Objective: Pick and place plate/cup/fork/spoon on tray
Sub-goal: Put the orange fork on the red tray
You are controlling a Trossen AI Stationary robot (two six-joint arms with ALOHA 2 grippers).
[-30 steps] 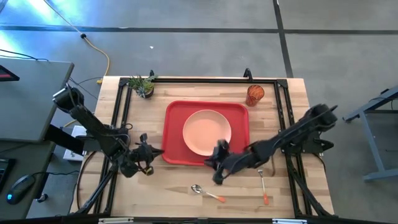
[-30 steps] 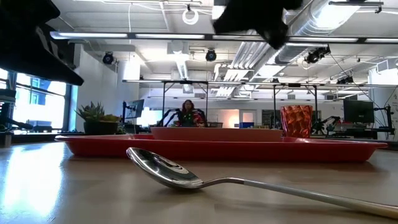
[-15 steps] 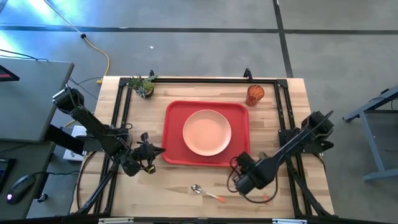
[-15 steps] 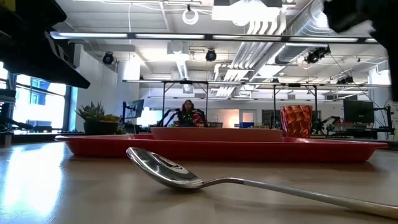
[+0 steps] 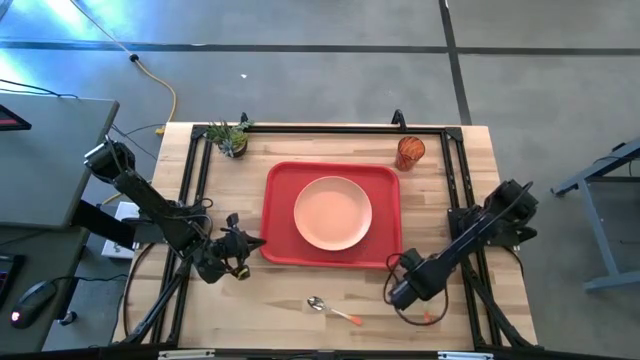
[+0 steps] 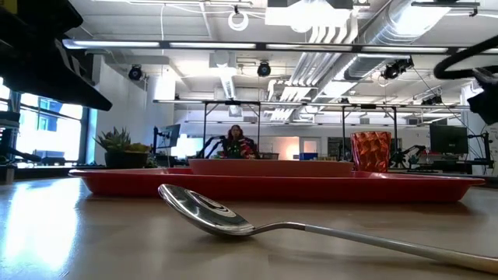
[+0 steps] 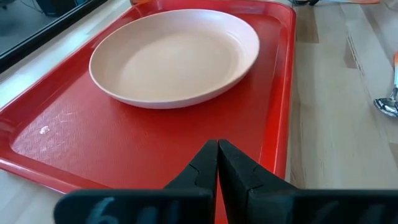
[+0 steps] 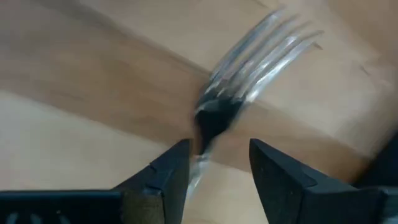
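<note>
The red tray (image 5: 281, 215) lies mid-table with the peach plate (image 5: 333, 212) on it. The orange cup (image 5: 410, 152) stands on the wood off the tray's far right corner. The spoon (image 5: 330, 310) lies on the table near the front edge, bowl up in the low view (image 6: 204, 211). The fork (image 8: 261, 56) lies flat on the wood right of the spoon; only its orange handle end (image 5: 429, 318) shows from above. My right gripper (image 8: 217, 165) is low over it, open, one finger on each side of the fork's neck (image 8: 214, 121). My left gripper (image 7: 217, 162) is shut at the tray's left edge.
A small potted plant (image 5: 230, 137) stands at the far left corner. Black frame rails run along the table's left, right and far sides. The spoon and fork lie on the wood between the tray's near rim and the front edge.
My right gripper has swung from over the tray's near rim toward the table's near right and come down over the fork. The fork, spoon, plate and cup have stayed where they were.
</note>
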